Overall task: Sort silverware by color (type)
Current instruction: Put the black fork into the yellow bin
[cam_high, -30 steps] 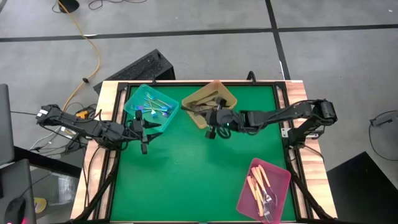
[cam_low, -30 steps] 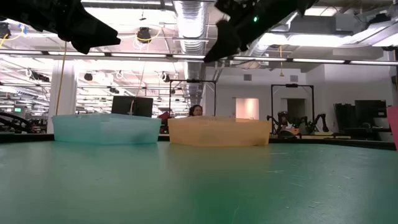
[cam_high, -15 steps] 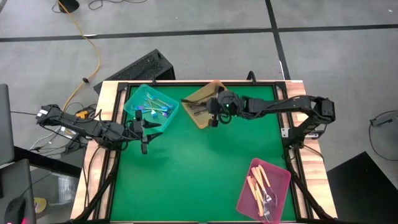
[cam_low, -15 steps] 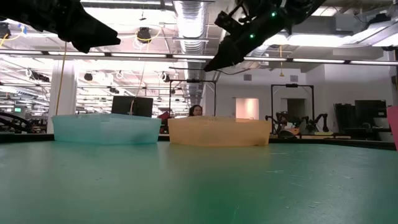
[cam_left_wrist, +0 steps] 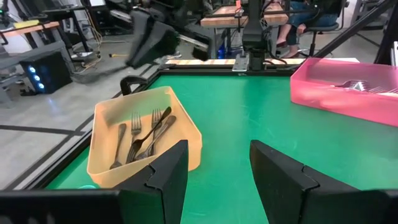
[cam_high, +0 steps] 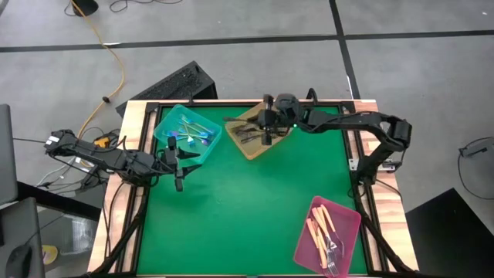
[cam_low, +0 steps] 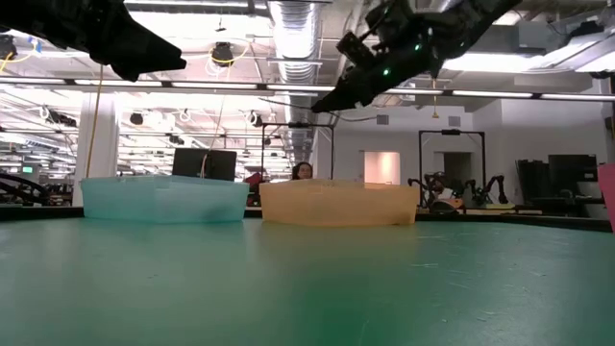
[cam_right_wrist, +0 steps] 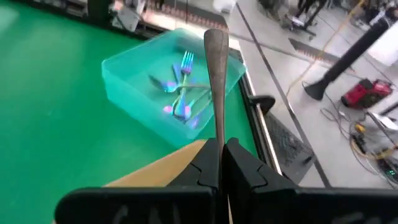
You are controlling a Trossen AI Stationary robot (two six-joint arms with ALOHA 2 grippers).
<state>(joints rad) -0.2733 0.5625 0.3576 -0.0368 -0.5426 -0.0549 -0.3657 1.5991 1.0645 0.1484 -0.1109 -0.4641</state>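
My right gripper (cam_high: 265,128) hovers over the amber tray (cam_high: 279,117) at the table's far edge, shut on a dark grey utensil (cam_right_wrist: 215,74). That tray holds several dark grey forks (cam_left_wrist: 142,138). The teal tray (cam_high: 165,133) to its left holds iridescent blue forks (cam_right_wrist: 177,87). The pink tray (cam_high: 349,224) at the near right holds cream-handled utensils (cam_high: 318,228). My left gripper (cam_high: 181,164) waits open beside the teal tray's near side, touching nothing. My right gripper pinches the dark grey utensil between its two shut fingers (cam_right_wrist: 205,163). The rounded handle end (cam_right_wrist: 214,38) sticks out well past the fingertips, so the fingers lie along it. The utensil's other end is hidden by the fingers. It is lifted clear above the amber tray.
Green mat (cam_high: 239,208) lies open between the three trays. A black frame and a wooden rim (cam_high: 133,123) border the table. In the low view the teal tray (cam_low: 163,199) and the amber tray (cam_low: 338,203) stand side by side at the far edge.
My right gripper has moved toward the table's far edge, from above the amber tray's near part to farther back above the tray, staying shut on the utensil. The left arm has kept still.
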